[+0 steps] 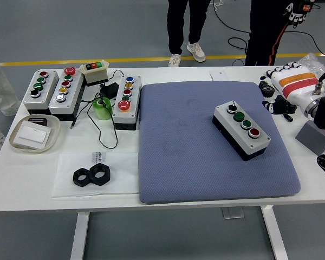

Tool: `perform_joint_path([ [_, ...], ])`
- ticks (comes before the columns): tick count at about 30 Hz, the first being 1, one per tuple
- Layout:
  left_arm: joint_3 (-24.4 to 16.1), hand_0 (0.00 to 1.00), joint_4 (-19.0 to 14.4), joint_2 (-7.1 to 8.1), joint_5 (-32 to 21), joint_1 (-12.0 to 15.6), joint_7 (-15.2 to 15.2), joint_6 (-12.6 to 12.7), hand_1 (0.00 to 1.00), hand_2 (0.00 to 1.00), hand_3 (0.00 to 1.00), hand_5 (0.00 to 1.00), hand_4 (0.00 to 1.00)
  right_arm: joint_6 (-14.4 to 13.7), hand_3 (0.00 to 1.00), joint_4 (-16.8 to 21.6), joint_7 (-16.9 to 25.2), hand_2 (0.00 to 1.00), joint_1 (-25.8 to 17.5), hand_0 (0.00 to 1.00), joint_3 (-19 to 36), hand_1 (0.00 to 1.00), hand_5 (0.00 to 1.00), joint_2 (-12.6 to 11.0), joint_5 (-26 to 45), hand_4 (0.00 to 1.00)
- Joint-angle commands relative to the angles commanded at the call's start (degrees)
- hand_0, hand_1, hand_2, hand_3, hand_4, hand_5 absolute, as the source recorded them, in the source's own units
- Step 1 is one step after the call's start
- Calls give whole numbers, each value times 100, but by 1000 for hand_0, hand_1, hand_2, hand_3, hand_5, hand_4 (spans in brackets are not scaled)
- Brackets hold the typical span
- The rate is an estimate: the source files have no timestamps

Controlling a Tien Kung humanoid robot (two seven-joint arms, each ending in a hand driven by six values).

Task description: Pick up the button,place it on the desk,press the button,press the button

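Diagonally, button box on blue mat, far-left to near-right.

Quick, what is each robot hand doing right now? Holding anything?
Left robot hand: not in view.
Right robot hand: above the table's right edge, holding nothing visible; whether open or closed cannot be told.
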Motion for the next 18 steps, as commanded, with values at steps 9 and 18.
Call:
perform_joint_path([
  [9,38,742,0,29,-36,14,-8,-5,913,983,946,998,609,-1,787,-139,-507,827,-141,910,65,837,312,294,0,774],
  [18,30,742,0,36,-29,27,-6,-12,913,982,946,998,610,217,785,-62,-704,828,-283,910,145,840,320,623,0,781],
])
